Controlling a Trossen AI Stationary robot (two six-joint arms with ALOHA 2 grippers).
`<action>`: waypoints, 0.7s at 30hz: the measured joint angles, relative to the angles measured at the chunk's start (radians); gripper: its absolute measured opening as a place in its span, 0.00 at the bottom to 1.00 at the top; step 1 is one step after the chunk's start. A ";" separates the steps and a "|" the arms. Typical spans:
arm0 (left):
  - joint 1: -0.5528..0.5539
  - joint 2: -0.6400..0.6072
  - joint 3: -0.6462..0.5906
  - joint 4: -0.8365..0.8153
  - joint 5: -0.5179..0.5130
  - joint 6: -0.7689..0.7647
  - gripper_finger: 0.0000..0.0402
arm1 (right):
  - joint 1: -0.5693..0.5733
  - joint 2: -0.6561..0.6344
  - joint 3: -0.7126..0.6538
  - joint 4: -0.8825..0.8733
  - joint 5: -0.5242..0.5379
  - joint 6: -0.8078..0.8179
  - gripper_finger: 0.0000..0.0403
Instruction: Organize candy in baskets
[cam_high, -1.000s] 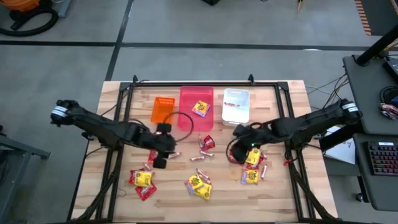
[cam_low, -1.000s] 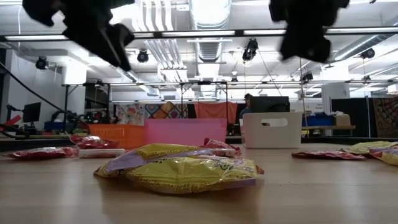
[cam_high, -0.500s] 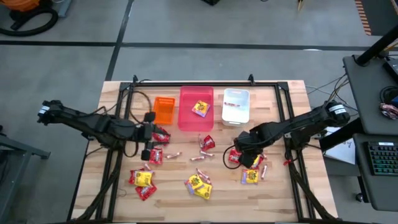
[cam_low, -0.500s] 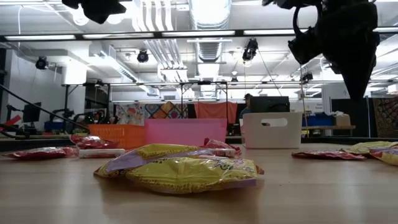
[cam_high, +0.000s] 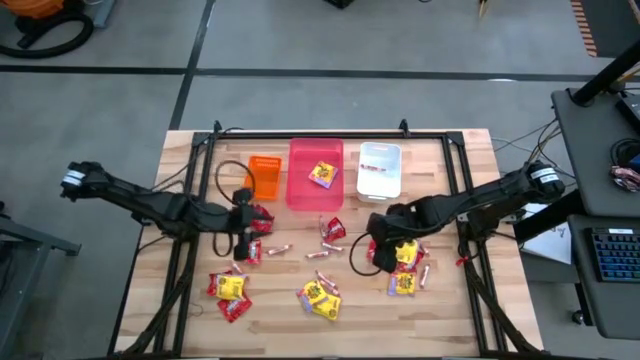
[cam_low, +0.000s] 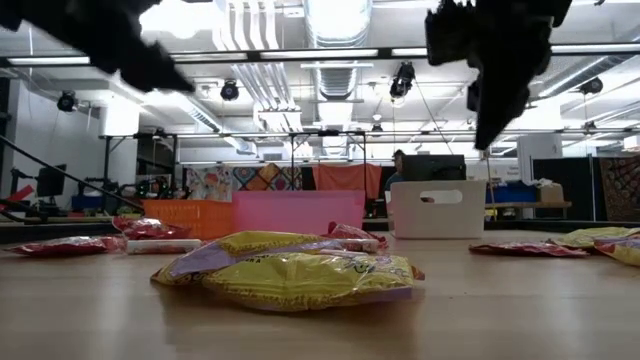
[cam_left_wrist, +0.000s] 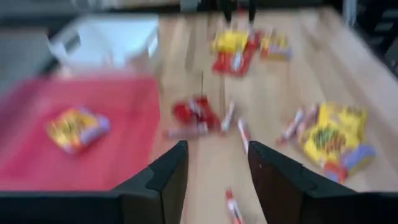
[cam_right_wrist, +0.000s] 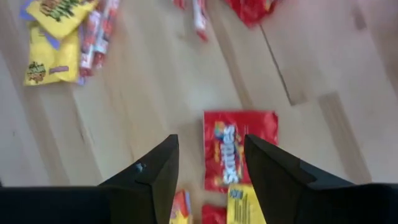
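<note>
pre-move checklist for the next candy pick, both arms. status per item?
1. Right gripper open, nothing between its fingers: ok.
2. Red packet lies flat on the table just ahead of the right gripper: ok.
3. Left gripper open and empty: ok.
4. Left gripper's target: cannot tell; several loose sweets lie ahead of it and the left wrist view is blurred.
5. Pink basket has room; holds one yellow packet: ok.
6. Orange basket and white basket upright at the table's back: ok.
</note>
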 joint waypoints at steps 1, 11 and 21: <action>0.000 0.018 -0.016 0.004 0.002 -0.030 0.41 | 0.000 -0.002 0.000 0.007 0.009 -0.007 0.44; -0.003 0.276 -0.116 0.188 0.018 -0.144 0.45 | -0.002 -0.004 0.000 0.013 0.035 -0.049 0.44; -0.045 0.569 -0.054 0.232 0.118 -0.218 0.40 | -0.002 -0.003 -0.001 0.016 0.035 -0.071 0.43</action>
